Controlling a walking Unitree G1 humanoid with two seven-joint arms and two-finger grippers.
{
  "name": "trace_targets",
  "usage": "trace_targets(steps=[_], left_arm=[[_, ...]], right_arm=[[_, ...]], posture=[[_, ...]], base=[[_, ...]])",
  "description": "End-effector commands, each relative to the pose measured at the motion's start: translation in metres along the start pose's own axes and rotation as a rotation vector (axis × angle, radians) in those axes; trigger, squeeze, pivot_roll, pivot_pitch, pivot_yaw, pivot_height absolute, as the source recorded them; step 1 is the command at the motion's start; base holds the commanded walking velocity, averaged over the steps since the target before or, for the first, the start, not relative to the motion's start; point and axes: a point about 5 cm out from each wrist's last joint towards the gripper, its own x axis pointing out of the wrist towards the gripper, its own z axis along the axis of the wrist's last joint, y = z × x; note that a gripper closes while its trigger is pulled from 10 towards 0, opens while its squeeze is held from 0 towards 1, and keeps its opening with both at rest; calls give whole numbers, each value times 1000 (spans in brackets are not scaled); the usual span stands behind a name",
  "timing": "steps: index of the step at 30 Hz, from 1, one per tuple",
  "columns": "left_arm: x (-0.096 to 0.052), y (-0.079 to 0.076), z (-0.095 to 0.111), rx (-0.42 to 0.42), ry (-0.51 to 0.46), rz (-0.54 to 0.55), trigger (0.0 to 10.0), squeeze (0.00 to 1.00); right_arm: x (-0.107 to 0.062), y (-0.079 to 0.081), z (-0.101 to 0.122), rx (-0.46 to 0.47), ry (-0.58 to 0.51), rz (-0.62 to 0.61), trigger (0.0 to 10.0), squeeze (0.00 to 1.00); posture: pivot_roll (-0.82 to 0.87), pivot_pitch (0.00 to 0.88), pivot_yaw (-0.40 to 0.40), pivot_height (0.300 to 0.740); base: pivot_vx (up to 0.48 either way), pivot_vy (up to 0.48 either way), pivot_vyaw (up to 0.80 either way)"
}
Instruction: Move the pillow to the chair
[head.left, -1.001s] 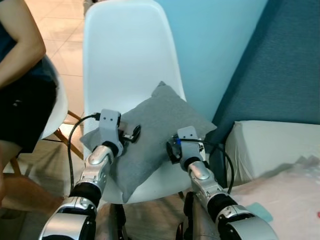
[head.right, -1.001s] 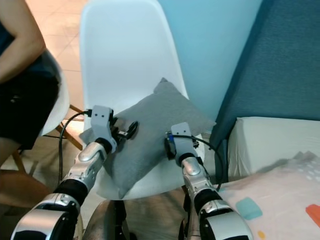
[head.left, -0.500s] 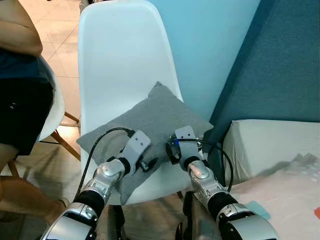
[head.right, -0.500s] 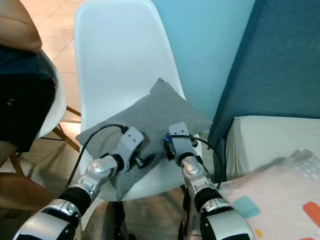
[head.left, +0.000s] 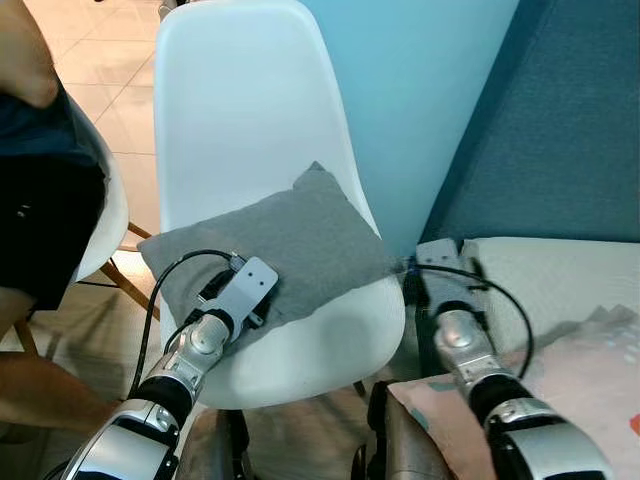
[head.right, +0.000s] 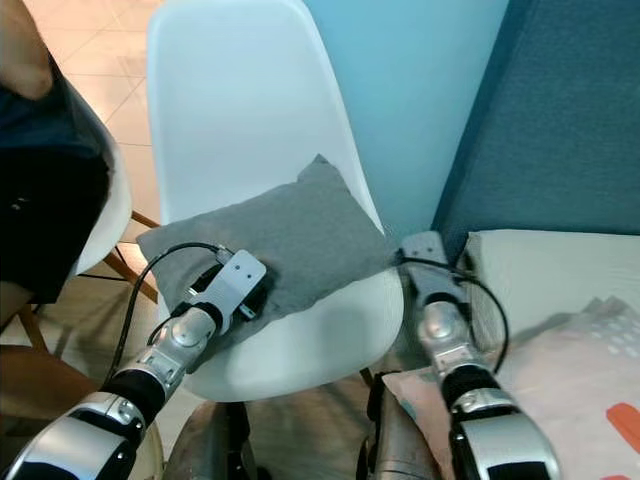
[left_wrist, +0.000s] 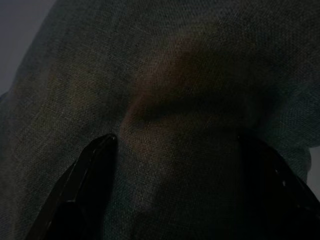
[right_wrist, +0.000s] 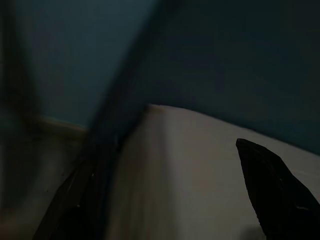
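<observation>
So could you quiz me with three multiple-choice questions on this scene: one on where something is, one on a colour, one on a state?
1. Where does the pillow lie?
A. on the floor
B. on the white chair's seat
C. on the bed

2. What colour is the pillow?
A. grey
B. red
C. yellow

3. How are the left end effector's fingers set?
A. shut tight together
B. spread apart, against the pillow
C. clamped on a cable

Answers: 1 B, it rests flat on the seat; 2 A, its cloth is plainly grey; 3 B, the left wrist view shows two dark fingers wide apart with grey cloth between them.
</observation>
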Motion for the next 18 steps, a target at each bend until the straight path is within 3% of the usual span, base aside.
trace_targets(steps=[1, 2, 3, 4, 5, 7, 8, 9, 10, 12, 13, 14, 15, 18], left_arm=[[-4, 1, -14, -14, 63, 29, 10000, 0], [-4, 1, -14, -14, 63, 29, 10000, 0], [-3, 3, -8, -83, 29, 59, 10000, 0], [-3, 3, -8, -83, 29, 59, 10000, 0], [-2, 5, -3, -141, -4, 82, 10000, 0], [-2, 17, 21, -315, -178, 131, 10000, 0], [-2, 17, 21, -315, -178, 131, 10000, 0], [-4, 26, 34, -412, -267, 154, 10000, 0], [-4, 26, 34, -412, -267, 154, 10000, 0], [-16, 48, 54, -517, -413, 182, 10000, 0], [-16, 48, 54, -517, -413, 182, 10000, 0], [-30, 65, 55, -520, -456, 241, 10000, 0], [-34, 69, 49, -501, -437, 274, 10000, 0], [-40, 73, 34, -461, -383, 329, 10000, 0]], right_arm=[[1, -2, 7, 20, -33, -28, 10000, 0], [1, -2, 7, 20, -33, -28, 10000, 0], [5, -7, 21, 130, -98, -40, 10000, 0], [5, -7, 21, 130, -98, -40, 10000, 0], [6, -9, 28, 161, -134, -35, 10000, 0], [8, -10, 38, 234, -167, -6, 10000, 0], [8, -10, 38, 234, -167, -6, 10000, 0], [9, -9, 43, 305, -174, 38, 10000, 0], [9, -9, 43, 305, -174, 38, 10000, 0], [8, -3, 44, 431, -143, 125, 10000, 0], [8, -3, 44, 431, -143, 125, 10000, 0], [2, 9, 43, 467, -121, 200, 10000, 0], [-1, 15, 43, 462, -127, 229, 10000, 0], [-9, 26, 46, 459, -151, 286, 10000, 0]], posture=[[24, 237, -16, 576], [24, 237, -16, 576], [28, 233, -13, 576], [28, 233, -13, 576], [28, 232, -13, 576], [28, 227, -14, 576], [28, 227, -14, 576], [29, 219, -11, 576], [29, 219, -11, 576], [27, 200, 3, 576], [27, 200, 3, 576], [23, 176, 10, 576], [23, 176, 10, 576], [22, 164, 9, 576]], base=[[0, 0, 0], [0, 0, 0], [0, 0, 0], [0, 0, 0], [0, 0, 0], [0, 0, 0], [0, 0, 0], [0, 0, 0], [0, 0, 0], [0, 0, 0], [0, 0, 0], [0, 0, 0], [0, 0, 0], [0, 0, 0]])
